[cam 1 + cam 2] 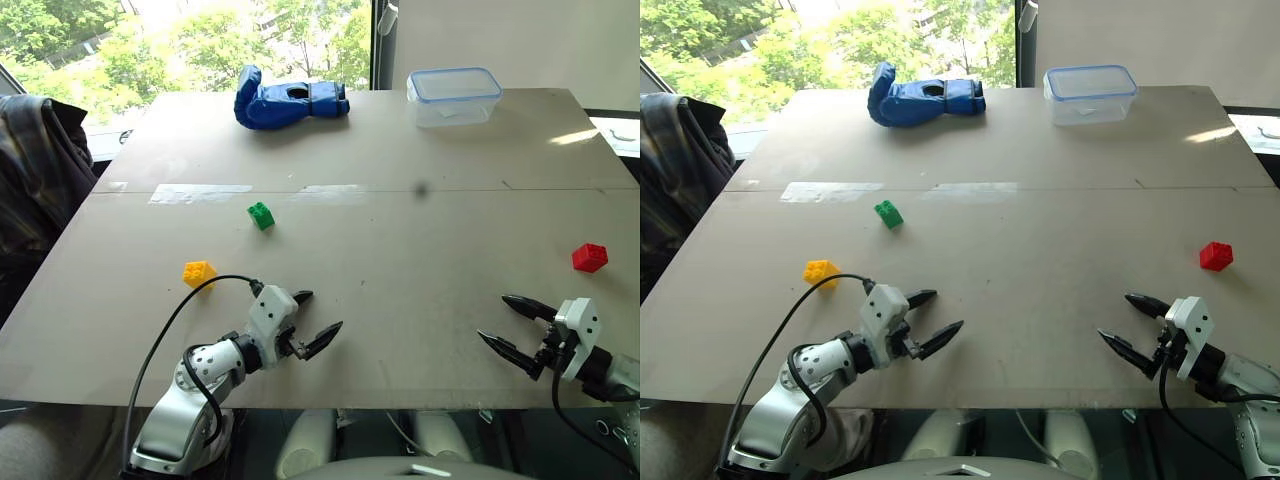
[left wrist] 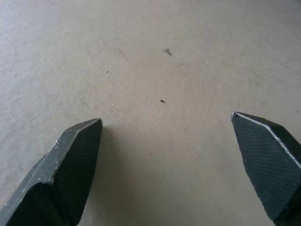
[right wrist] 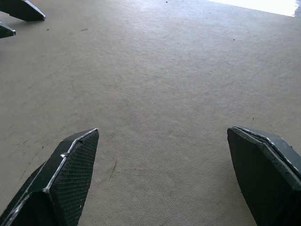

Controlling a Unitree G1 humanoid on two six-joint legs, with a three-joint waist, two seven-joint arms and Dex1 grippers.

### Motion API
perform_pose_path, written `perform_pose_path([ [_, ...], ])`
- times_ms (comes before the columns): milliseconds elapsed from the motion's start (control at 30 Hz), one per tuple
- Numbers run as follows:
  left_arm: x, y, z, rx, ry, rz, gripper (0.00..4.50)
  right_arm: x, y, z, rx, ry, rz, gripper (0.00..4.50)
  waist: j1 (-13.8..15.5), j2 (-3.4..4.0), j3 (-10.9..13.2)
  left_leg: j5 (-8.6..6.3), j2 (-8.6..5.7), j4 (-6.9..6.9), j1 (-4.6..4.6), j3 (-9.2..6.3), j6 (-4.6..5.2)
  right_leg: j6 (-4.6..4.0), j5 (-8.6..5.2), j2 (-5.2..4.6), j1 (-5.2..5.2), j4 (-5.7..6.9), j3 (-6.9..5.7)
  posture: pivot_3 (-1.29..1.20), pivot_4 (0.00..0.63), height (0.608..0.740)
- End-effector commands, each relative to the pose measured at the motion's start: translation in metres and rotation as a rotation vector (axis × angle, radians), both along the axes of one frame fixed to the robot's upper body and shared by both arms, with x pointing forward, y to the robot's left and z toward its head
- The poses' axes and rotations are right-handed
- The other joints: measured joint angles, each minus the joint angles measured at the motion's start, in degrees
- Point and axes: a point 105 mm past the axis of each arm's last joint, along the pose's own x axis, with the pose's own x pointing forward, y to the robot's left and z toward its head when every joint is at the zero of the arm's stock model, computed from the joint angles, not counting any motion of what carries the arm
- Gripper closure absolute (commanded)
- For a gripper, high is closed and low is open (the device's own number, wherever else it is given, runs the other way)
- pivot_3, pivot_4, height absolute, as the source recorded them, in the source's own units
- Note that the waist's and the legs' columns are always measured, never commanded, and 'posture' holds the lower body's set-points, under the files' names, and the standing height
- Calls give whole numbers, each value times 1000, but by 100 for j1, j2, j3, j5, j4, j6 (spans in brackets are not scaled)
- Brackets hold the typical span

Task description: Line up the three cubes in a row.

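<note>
Three studded cubes lie apart on the grey table (image 1: 400,250). The green cube (image 1: 261,215) is left of centre, the yellow cube (image 1: 199,272) nearer and further left, the red cube (image 1: 589,257) far right. My left gripper (image 1: 316,320) hovers open near the front edge, right of the yellow cube, with nothing between its fingers (image 2: 75,155). Open and empty too, my right gripper (image 1: 503,322) sits at the front right, in front of the red cube, pointing toward the table's middle. In the right wrist view its fingers (image 3: 70,165) frame bare table, and the left gripper's tips show far off.
A blue glove (image 1: 288,100) lies at the back centre-left. A clear plastic container (image 1: 453,96) with a blue-rimmed lid stands at the back right. Strips of clear tape (image 1: 200,192) run along a seam across the table. A plaid cloth (image 1: 35,170) hangs beside the left edge.
</note>
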Motion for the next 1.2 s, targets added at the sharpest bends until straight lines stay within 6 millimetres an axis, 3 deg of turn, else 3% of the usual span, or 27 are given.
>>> perform_pose_path([
  [33,-5,4,-12,14,68,23,14,1,1,7,-2,-32,13,0,0,0,0,0,0,0,0,0,0,0,0,0,0,0,0,0,150,740],
  [767,0,-2,-2,-27,43,-37,14,1,-4,13,-12,-68,-45,0,13,-1,1,0,-1,0,-1,0,0,0,0,0,0,0,-1,0,150,740],
  [900,3,-13,18,-53,-4,-122,14,14,-27,25,-7,-142,-200,0,17,-7,5,0,-2,2,-3,-1,0,0,0,0,0,0,-2,0,150,740],
  [1067,9,-32,51,-86,-65,-272,14,32,-75,33,-37,-167,-534,0,21,-21,14,1,-5,3,-12,-5,-2,0,1,2,-7,0,-6,0,150,740],
  [1200,5,-51,85,-98,-89,-478,14,31,-96,26,-30,-113,-684,0,13,-21,14,14,-7,3,-31,-16,-24,-2,2,4,-22,0,-13,0,150,740],
])
